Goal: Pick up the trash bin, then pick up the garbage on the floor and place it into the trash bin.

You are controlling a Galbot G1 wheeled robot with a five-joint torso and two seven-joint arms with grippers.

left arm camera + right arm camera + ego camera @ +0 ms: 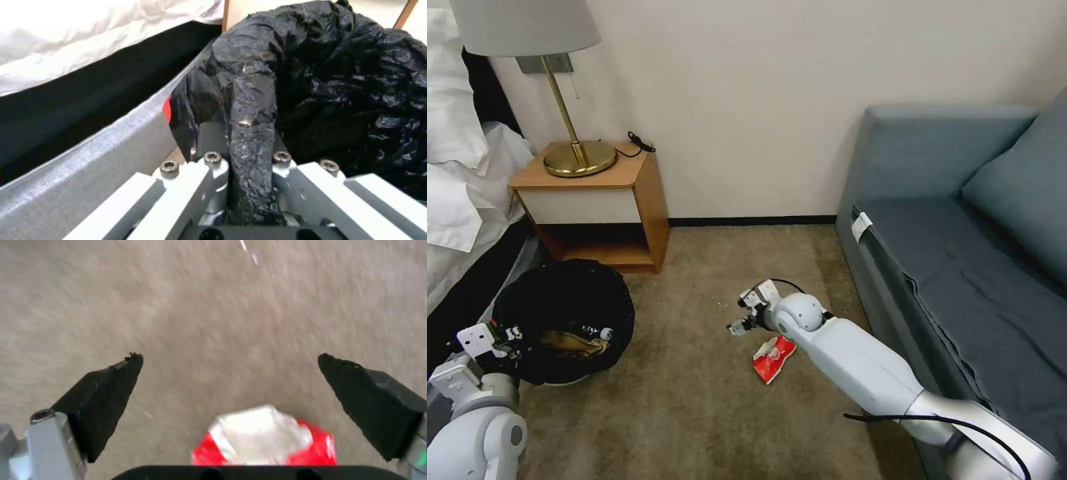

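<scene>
Low on the robot's left, beside the bed (454, 220), the left gripper (506, 333) has its jaws closed on the bag-covered rim of the trash bin (564, 320); the left wrist view shows a fold of the crinkled black bag (249, 133) pinched between them. Inside the bin lie a gold-brown wrapper (575, 345) and a clear bottle (594, 331). The bin sits in front of the wooden bedside table (600, 200), which carries a brass lamp (579, 157). Out over the floor (694, 400), the right gripper (746, 313) hangs with its jaws spread wide and holding nothing. A red snack packet (773, 358) lies on the carpet just beside the right arm, close to the grey sofa (960, 233).
</scene>
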